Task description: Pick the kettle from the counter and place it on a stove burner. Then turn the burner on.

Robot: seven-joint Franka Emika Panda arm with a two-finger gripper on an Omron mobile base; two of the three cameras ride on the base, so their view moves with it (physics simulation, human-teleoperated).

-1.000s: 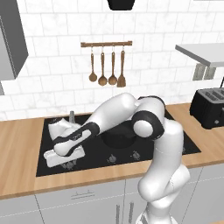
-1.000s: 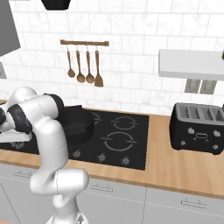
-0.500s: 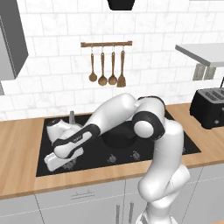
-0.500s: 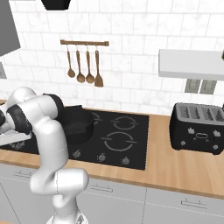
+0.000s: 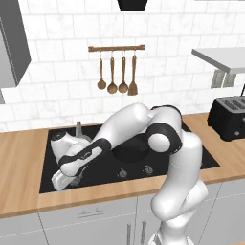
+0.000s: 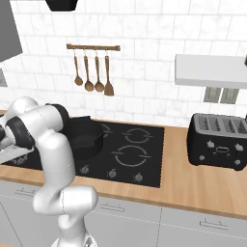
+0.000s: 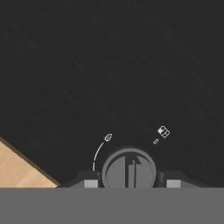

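The arm reaches down to the front left corner of the black glass stove [image 5: 191, 160], at the lower left of the left base frame. The hand sits low over the front strip of knobs. Judged from this pose, the step in hand is switching the burner on, not carrying.

In the hand frame, a round grey knob [image 7: 129, 169] sits at bottom centre, directly between the two dark fingertips [image 7: 89, 183] of the gripper [image 7: 131, 183]. The tips stand either side of the knob, spread about as wide as the knob itself. Whether they press on it cannot be told; no grip is confirmed. A thin white arc with a flame mark curves beside the knob at its upper left, and a small four-square burner symbol lies at its upper right. A wedge of the wooden counter [image 7: 17, 168] shows at lower left, so the knob lies close to the stove's front edge.

The kettle [image 5: 79, 135] is mostly hidden behind the forearm in the left base frame. Only a slim grey upright part shows, at the back left of the stove glass. Its body, lid and exact seat on a burner cannot be made out.

A black pot [image 6: 87, 139] stands on the glass to the right of the arm's elbow.
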